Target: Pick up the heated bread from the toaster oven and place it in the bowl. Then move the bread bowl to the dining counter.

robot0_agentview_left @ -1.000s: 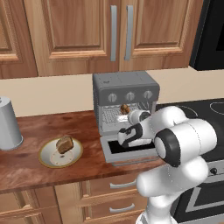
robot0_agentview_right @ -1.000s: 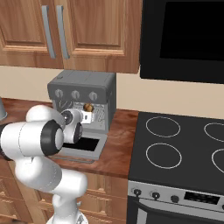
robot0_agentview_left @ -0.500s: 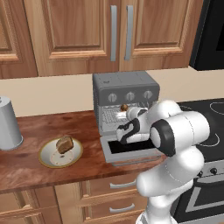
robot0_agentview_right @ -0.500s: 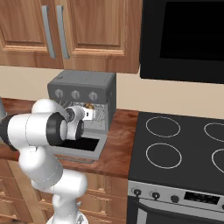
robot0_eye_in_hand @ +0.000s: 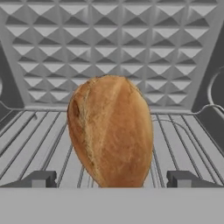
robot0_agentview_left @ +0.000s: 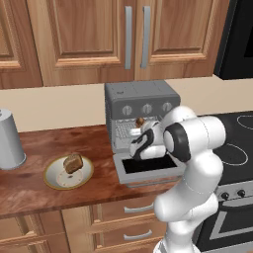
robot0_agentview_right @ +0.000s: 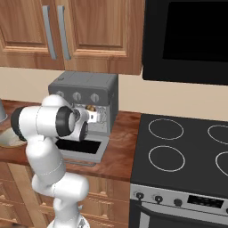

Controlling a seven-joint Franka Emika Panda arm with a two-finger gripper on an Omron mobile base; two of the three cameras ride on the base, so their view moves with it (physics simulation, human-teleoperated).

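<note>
The grey toaster oven (robot0_agentview_left: 143, 99) (robot0_agentview_right: 84, 87) stands on the wooden worktop with its door (robot0_agentview_left: 148, 168) dropped open. The heated bread (robot0_eye_in_hand: 111, 131) (robot0_agentview_left: 140, 121) (robot0_agentview_right: 91, 107), a golden-brown roll, lies on the wire rack (robot0_eye_in_hand: 179, 135) inside. My gripper (robot0_eye_in_hand: 111, 180) (robot0_agentview_left: 137, 130) (robot0_agentview_right: 95, 116) reaches into the oven mouth and is open. One fingertip (robot0_eye_in_hand: 39, 178) stands on each side of the roll's near end, with no visible contact. The bowl (robot0_agentview_left: 52, 180), cream with an olive rim, sits left of the oven and holds a darker bread chunk (robot0_agentview_left: 73, 162). The dining counter is out of view.
A grey metal canister (robot0_agentview_left: 9, 141) stands at the worktop's far left. A black stove top (robot0_agentview_right: 187, 151) lies right of the oven, under a dark microwave (robot0_agentview_right: 191, 40). Wooden cabinets (robot0_agentview_left: 99, 34) hang above. My white arm (robot0_agentview_left: 192, 148) arches over the open door.
The arm has folded in and pushed the hand closer to the oven opening, towards the roll. The gripper stays open; bread and bowl have not moved.
</note>
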